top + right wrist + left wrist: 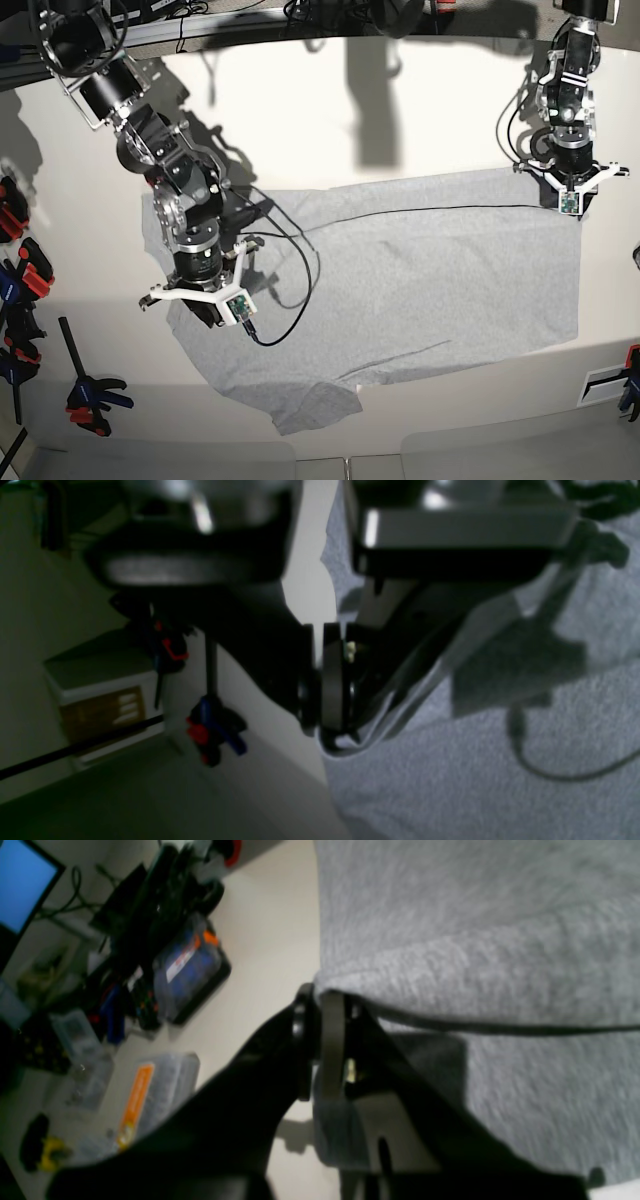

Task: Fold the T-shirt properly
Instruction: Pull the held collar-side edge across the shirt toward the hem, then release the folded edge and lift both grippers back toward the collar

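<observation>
Cream tabletop [265, 930] fills the left wrist view, with clutter at its far side: a lit blue monitor [22, 887], dark cables and clear plastic boxes [150, 1090] bearing orange labels. The left gripper [315, 1005] has its fingers [332, 1040] pressed together on a corner edge of the T-shirt [475, 940], whose grey heather cloth spreads away beyond and to the right of the fingertips; the shadowed edge of a fold crosses the fabric just past them.

Dim and blurred, the right wrist view shows the right gripper [320, 640] with its fingers [334, 680] closed, pinching the shirt's edge, a fold of the cloth [450, 780] bunching beside the fingertips. Red and blue clamps [215, 735] hang beyond the table's edge on the other side of the fingers.

From the base view, the shirt [420, 290] lies spread plain side up on the pale table [330, 130], one sleeve [310, 405] toward the near edge. Each gripper [215, 310] [570, 205] sits at an opposite side of the garment, on its edge. Clamps [90, 400] lie off the cloth.
</observation>
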`<action>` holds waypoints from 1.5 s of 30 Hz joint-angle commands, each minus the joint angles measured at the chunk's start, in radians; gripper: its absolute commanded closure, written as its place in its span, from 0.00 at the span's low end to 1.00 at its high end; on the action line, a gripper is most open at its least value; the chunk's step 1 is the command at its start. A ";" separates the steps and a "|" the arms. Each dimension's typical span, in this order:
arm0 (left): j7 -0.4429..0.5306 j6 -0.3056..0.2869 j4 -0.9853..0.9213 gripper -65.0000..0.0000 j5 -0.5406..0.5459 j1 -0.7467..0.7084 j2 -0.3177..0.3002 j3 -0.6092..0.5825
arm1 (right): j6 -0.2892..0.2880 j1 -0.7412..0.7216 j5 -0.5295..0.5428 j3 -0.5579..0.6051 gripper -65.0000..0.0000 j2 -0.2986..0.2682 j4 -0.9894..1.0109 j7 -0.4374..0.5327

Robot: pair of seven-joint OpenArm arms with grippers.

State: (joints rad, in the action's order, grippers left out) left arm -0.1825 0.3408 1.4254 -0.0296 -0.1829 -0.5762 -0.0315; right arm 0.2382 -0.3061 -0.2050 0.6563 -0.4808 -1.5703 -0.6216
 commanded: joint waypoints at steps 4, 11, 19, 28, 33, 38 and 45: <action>0.038 0.030 -0.057 1.00 -0.010 0.042 -0.017 0.010 | -0.003 -0.054 -0.019 -0.010 1.00 0.027 0.017 0.029; 0.094 0.029 -0.126 1.00 0.037 0.089 -0.017 0.010 | -0.008 -0.089 -0.018 -0.010 1.00 0.064 0.106 0.037; 0.181 0.029 -0.127 1.00 0.074 0.089 -0.017 0.010 | -0.007 -0.098 -0.018 -0.010 1.00 0.074 0.180 0.099; 0.259 0.026 -0.127 1.00 0.181 0.089 -0.017 0.010 | -0.007 -0.113 -0.019 -0.010 1.00 0.074 0.183 0.132; 0.263 0.026 -0.126 1.00 0.180 0.089 -0.017 0.010 | -0.007 -0.126 -0.019 -0.010 1.00 0.074 0.183 0.127; 0.264 0.026 -0.126 1.00 0.177 0.089 -0.017 0.010 | -0.008 -0.126 -0.019 -0.010 1.00 0.074 0.183 0.120; 0.264 0.026 -0.126 1.00 0.177 0.089 -0.017 0.010 | -0.008 -0.126 -0.019 -0.010 0.91 0.075 0.183 0.166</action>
State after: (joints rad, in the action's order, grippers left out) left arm 0.0525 0.3405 1.2869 0.1574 -0.1074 -0.5735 -0.0315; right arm 0.2192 -0.4011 -0.2089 0.6563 -0.4000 -1.3724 -0.4828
